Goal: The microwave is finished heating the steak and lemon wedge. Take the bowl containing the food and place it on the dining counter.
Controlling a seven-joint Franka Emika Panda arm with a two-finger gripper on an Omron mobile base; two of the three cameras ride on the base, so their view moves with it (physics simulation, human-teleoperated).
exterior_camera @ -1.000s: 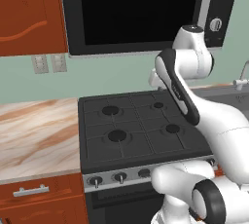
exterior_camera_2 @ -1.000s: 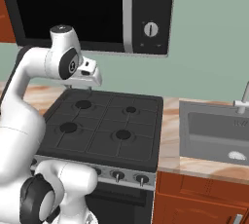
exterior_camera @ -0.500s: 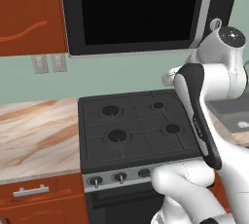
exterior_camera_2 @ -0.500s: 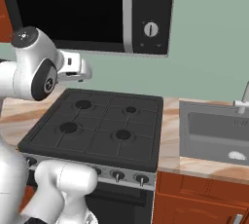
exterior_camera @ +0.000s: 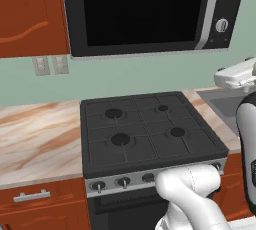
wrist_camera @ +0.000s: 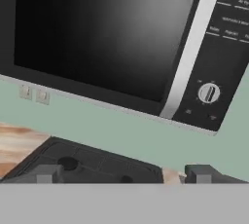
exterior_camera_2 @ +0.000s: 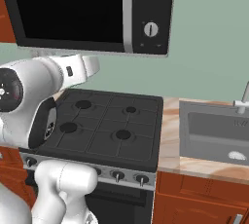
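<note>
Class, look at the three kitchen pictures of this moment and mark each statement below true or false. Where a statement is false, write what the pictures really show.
1. The microwave door is shut. True.
2. A pot stands on the stove. False: all four burners are bare.
3. The microwave's white knob sits on the panel right of the door. True.
4. The bowl rests on the counter left of the stove. False: no bowl lies there; the dark door glass hides whatever is inside the microwave.
5. The sink lies to the right of the stove. True.
6. The gripper is clamped on the door handle. False: its tips are apart, well short of the microwave.
</note>
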